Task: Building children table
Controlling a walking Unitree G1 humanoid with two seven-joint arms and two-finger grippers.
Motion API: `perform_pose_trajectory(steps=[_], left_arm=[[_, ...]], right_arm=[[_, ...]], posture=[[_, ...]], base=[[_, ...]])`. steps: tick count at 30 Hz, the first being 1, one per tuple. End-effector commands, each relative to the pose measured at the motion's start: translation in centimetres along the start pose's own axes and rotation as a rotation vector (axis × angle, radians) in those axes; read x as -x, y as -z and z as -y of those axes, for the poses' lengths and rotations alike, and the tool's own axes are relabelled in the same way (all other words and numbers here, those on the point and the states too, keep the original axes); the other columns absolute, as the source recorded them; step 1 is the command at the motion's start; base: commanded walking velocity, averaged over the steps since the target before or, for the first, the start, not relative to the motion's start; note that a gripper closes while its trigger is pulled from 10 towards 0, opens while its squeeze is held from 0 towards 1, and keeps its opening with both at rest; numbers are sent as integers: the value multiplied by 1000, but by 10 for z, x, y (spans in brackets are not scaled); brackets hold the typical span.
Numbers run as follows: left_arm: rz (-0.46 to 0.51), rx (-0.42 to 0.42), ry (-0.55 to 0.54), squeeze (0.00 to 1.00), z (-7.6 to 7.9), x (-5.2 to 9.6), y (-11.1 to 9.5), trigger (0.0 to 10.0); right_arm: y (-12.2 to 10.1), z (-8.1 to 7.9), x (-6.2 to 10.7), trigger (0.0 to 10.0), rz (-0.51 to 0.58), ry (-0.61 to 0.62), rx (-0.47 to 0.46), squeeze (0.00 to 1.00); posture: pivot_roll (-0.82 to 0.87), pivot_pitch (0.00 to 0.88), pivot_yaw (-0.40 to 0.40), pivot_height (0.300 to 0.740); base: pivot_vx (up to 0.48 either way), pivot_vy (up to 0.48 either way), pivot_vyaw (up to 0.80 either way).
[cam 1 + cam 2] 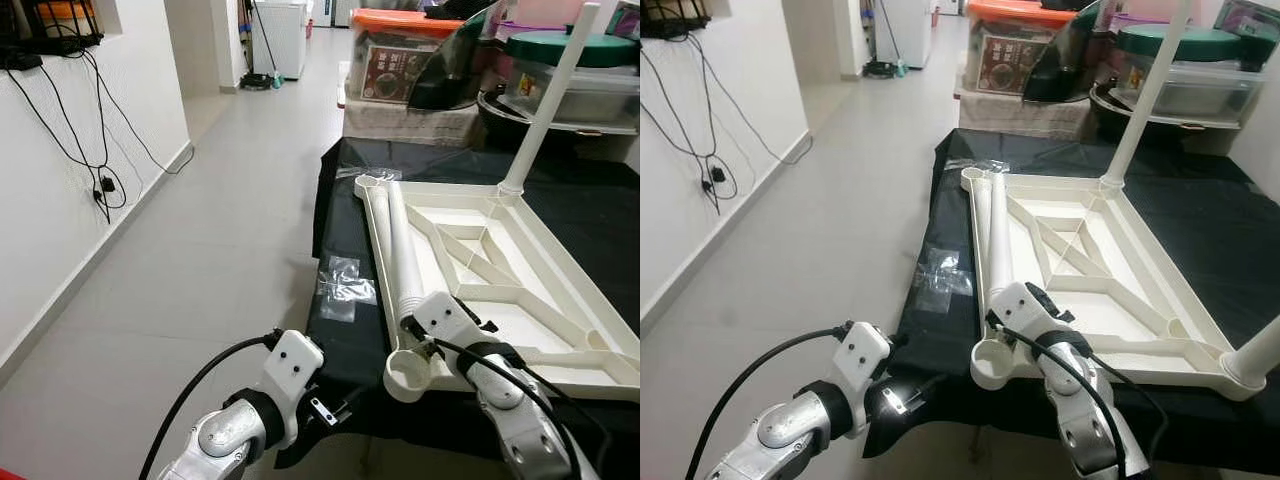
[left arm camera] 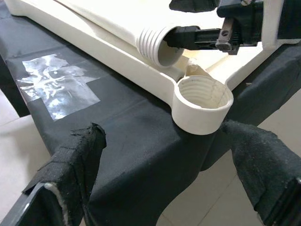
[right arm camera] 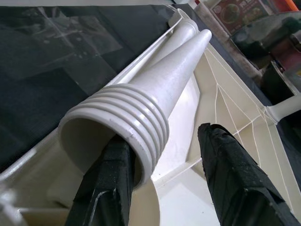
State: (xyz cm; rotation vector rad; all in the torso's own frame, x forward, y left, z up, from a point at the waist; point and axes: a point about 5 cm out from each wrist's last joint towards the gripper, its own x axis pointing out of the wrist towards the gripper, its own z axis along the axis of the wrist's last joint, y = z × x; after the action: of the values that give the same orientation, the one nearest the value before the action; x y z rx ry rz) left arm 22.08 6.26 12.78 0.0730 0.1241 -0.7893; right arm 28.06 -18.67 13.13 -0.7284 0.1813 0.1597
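White plastic tabletop (image 1: 520, 290): upside down on a black cloth (image 1: 350, 340), right half of the left eye view; ribs on its underside face up.
Left eye, legs: one upright leg (image 1: 545, 105) stands in the far socket, upper right of frame. A loose leg (image 1: 403, 250) lies along the tabletop's left rail, threaded end toward the robot.
Left eye, corner socket (image 1: 408, 375): empty, round, at the near left corner, lower centre of frame.
Left eye, right gripper (image 1: 420, 335): lower centre-right, at the loose leg's threaded end, just above the socket.
Left eye, left gripper (image 1: 340, 408): bottom centre-left, low at the cloth's near edge, left of the socket.
Right eye, extras: a second upright leg (image 1: 1258, 358) at the lower right corner; clear plastic wrapper (image 1: 940, 275) flat on the cloth, left of the tabletop; storage boxes (image 1: 1015, 50) at top.
Left wrist: fingers (image 2: 75, 160) spread wide, holding nothing; the socket lies between and beyond them, touching neither.
Right wrist: fingers (image 3: 106, 183) apart; one runs into the leg's hollow threaded mouth, the other outside to the right of it. Contact of the outer finger: cannot tell.
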Motion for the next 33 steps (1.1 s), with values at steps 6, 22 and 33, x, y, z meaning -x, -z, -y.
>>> perform_pose_trajectory(steps=[6,22,33], left_arm=[[-13,-8,1,0,1,0,2,10000],[-9,-3,-3,0,1,-2,1,10000],[-12,64,-61,0,-11,-7,2,10000]], right_arm=[[-7,2,-8,0,23,59,-39,0],[-11,30,-12,0,39,297,-163,0],[-7,74,-1,0,214,452,-801,0]], posture=[[92,6,-94,740],[92,6,-99,740],[95,0,-90,740]], base=[[0,0,0],[0,0,0],[0,0,0]])
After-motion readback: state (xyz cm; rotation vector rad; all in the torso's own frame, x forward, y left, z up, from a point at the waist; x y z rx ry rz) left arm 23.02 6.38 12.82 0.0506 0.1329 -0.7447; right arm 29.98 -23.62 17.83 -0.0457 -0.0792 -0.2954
